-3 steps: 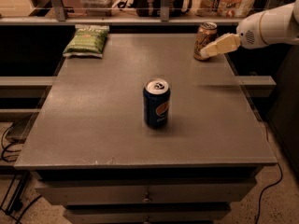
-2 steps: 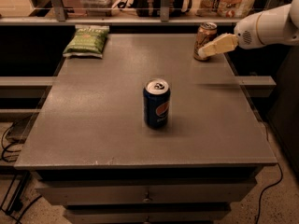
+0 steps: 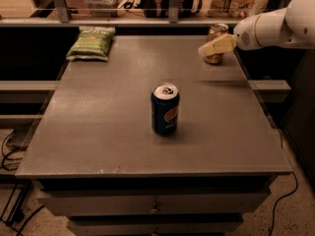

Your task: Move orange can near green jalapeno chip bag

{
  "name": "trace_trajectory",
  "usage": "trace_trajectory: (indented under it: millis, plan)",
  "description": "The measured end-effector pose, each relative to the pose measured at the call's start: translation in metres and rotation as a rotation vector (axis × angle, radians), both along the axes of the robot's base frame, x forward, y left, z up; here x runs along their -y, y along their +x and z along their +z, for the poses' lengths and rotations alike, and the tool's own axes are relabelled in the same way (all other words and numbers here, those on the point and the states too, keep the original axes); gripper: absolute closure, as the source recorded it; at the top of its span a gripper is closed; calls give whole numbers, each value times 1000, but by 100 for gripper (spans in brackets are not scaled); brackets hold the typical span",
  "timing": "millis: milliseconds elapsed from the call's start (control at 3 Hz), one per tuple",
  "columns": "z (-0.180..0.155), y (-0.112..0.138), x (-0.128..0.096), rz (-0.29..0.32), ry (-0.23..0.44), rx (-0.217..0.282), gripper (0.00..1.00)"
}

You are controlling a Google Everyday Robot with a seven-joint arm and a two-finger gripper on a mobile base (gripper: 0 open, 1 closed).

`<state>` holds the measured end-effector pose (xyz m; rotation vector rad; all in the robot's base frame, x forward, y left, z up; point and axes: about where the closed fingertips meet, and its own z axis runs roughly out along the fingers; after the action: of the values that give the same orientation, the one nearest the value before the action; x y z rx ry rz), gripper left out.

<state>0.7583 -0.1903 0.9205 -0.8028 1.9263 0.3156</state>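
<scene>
At upper right the pincer (image 3: 207, 49) has edged onto the orange can (image 3: 218, 32), which hasn't moved. It is not clamped. No carry to the green jalapeno chip bag (image 3: 91, 43) has begun.

I log a dark blue can (image 3: 165, 109) upright mid grey table (image 3: 98, 132); drawers (image 3: 155, 206) beneath, cables (image 3: 9, 149) on floor left

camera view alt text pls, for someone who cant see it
The robot's cream claw is at the slim orange metal can on the far right corner of a grey table, overlapping its side. A crinkled light-green chip bag lies at the far left corner, and a dark blue drink can stands upright mid-table.
</scene>
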Motion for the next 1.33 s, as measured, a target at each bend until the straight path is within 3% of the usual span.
trace_trajectory:
  millis: [333, 667, 1333]
  plan:
    - [-10, 24, -7, -3, 35, -4, 0]
    - [-18, 41, -8, -19, 72, -11, 18]
    - [4, 41, -19, -17, 31, 25, 64]
